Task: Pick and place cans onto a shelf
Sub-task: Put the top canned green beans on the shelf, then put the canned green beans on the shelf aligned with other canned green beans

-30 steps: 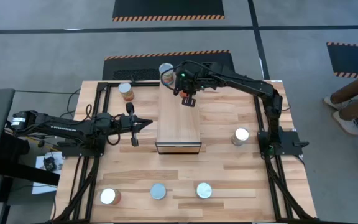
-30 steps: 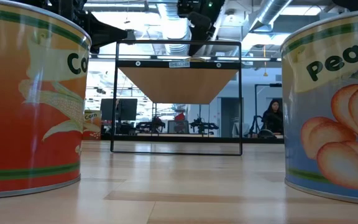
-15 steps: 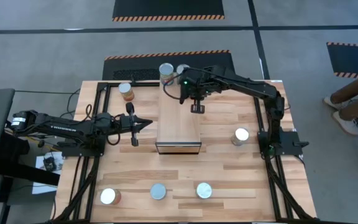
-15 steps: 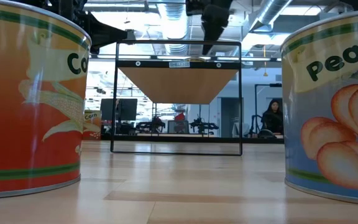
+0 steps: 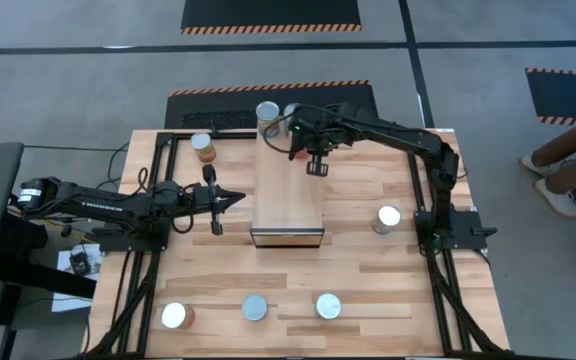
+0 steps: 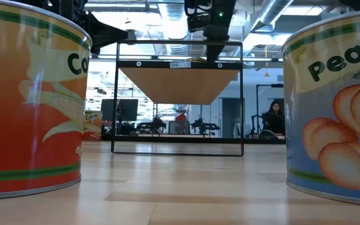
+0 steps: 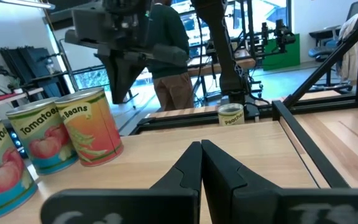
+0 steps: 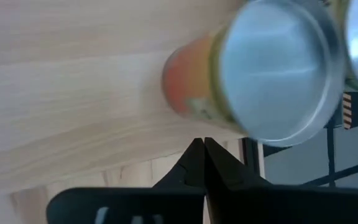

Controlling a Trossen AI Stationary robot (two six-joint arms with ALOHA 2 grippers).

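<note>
The shelf (image 5: 288,200) is a long light-wood box in the middle of the table. In the high view two cans (image 5: 268,114) (image 5: 291,111) stand on its far end. The left wrist view shows three there, the nearest a tomatoes can (image 7: 95,127). My right gripper (image 5: 315,166) hovers above the shelf's far half, shut and empty. Its wrist view shows an orange-labelled can (image 8: 253,74) just beyond its fingertips (image 8: 201,148). My left gripper (image 5: 238,198) waits left of the shelf, shut and empty (image 7: 201,158).
Loose cans stand on the table: one far left (image 5: 202,146), one at the right (image 5: 388,217), three along the near edge (image 5: 176,316) (image 5: 255,307) (image 5: 328,306). Two of these fill the low view's sides (image 6: 30,106) (image 6: 336,112). A person's legs (image 5: 568,165) show beyond the table's right.
My right gripper has drifted a little toward the table's right and near edges over the shelf, dipped, then risen and come slightly back. It has closed from slightly open. The cans and the shelf have not moved.
</note>
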